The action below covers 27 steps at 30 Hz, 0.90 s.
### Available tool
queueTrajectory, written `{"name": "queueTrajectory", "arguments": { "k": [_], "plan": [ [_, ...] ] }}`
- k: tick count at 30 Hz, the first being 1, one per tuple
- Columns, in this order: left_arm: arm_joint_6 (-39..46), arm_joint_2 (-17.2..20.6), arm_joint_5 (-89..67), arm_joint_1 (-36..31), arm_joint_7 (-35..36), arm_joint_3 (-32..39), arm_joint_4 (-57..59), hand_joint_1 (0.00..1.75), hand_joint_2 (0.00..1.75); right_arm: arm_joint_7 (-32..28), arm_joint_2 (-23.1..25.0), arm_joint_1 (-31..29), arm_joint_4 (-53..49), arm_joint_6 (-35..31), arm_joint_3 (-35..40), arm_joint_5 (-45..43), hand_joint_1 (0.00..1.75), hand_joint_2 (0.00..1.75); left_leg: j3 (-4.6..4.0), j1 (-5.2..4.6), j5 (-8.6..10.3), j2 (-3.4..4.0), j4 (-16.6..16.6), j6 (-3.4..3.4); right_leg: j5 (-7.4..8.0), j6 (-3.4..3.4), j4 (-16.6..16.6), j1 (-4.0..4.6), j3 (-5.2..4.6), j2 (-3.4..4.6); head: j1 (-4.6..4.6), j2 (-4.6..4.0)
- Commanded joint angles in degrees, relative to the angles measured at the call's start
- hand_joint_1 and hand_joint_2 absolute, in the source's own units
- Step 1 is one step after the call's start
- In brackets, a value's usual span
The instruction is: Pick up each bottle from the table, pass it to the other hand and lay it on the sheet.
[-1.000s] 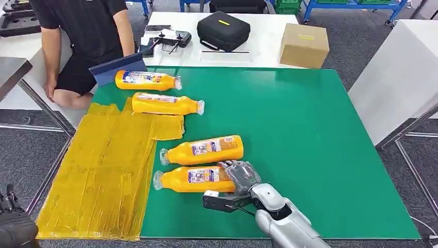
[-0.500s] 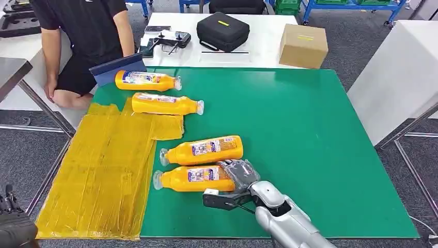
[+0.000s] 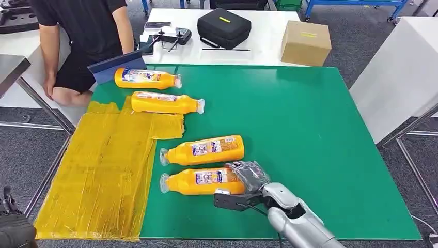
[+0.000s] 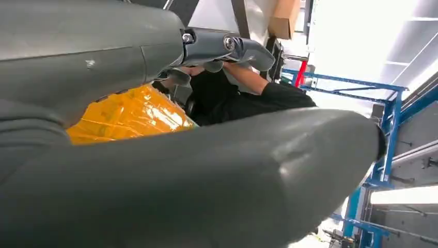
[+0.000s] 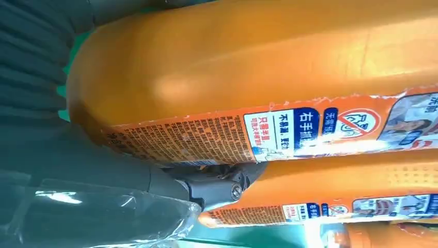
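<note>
Four orange bottles lie on the green table. My right hand grips the base end of the nearest bottle, fingers over it and the thumb under it; up close its orange body has a printed label. A second bottle lies just beyond it, with two more at the far left. The yellow sheet covers the table's left side and has one of the far-left bottles on its far edge. My left hand hangs low beside the table, holding nothing, fingers apart.
A person in black sits at the table's far left corner beside a blue tool. On the white table behind are a black case, a cardboard box and a controller. Another white table stands at the right.
My right hand has shifted a little to the right, and the nearest bottle has slid right with it. The other bottles lie where they were.
</note>
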Motion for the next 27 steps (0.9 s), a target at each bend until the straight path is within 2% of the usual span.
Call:
{"name": "queueTrajectory", "arguments": {
  "k": [1, 4, 6, 10, 24, 27],
  "plan": [
    [-0.60, -0.19, -0.07, -0.56, 0.04, 1.35, 1.78, 0.00, 0.00, -3.51, -3.36, 0.56, -11.23, -0.36, -4.83, -5.47, 1.75, 1.75, 0.00, 0.04, -0.06, -0.01, 0.03, -0.25, -0.07, -0.15, 0.03, 0.03, 0.01, -0.03, 0.02, 0.00],
    [-1.01, 0.10, -0.07, -0.77, -0.50, 1.20, 2.72, 0.00, 0.00, -4.78, -3.17, 0.72, -21.08, 4.33, -9.46, -10.31, 1.75, 1.75, -0.07, 0.03, -0.13, 0.01, 0.12, -0.40, -0.15, -0.24, 0.15, 0.01, -0.09, -0.02, 0.02, 0.00],
    [-0.97, 0.70, 0.04, -1.68, -0.86, 0.55, 3.88, 0.00, 0.00, -5.35, -3.02, 0.12, -24.10, 6.73, -10.83, -12.44, 1.75, 1.75, -0.19, 0.00, -0.11, -0.01, 0.16, -0.30, -0.13, -0.18, 0.19, -0.01, -0.20, -0.02, 0.02, 0.00],
    [0.12, 1.68, 0.59, -3.96, -1.63, -0.58, 5.87, 0.00, 0.00, -6.46, -4.26, -0.09, -25.40, 6.21, -12.81, -13.99, 1.75, 1.75, -0.17, -0.01, -0.02, -0.09, 0.06, -0.29, -0.08, -0.18, 0.12, -0.01, -0.17, -0.09, 0.00, 0.00],
    [1.07, 2.23, 0.66, -3.60, -1.84, -1.49, 5.74, 0.00, 0.00, -6.95, -2.31, 0.55, -26.25, 5.83, -14.21, -14.33, 1.75, 1.75, -0.10, -0.03, -0.01, -0.03, -0.03, -0.16, -0.03, -0.10, -0.01, 0.00, -0.12, -0.02, 0.02, 0.00],
    [1.67, 2.70, 0.49, -4.50, -1.89, -3.12, 7.30, 0.00, 0.00, -9.86, -1.48, 1.67, -29.63, 5.93, -16.17, -18.74, 1.75, 1.75, -0.06, -0.01, -0.04, -0.01, -0.03, -0.26, -0.05, -0.17, 0.00, 0.01, -0.08, -0.01, 0.00, 0.00]
  ]
}}
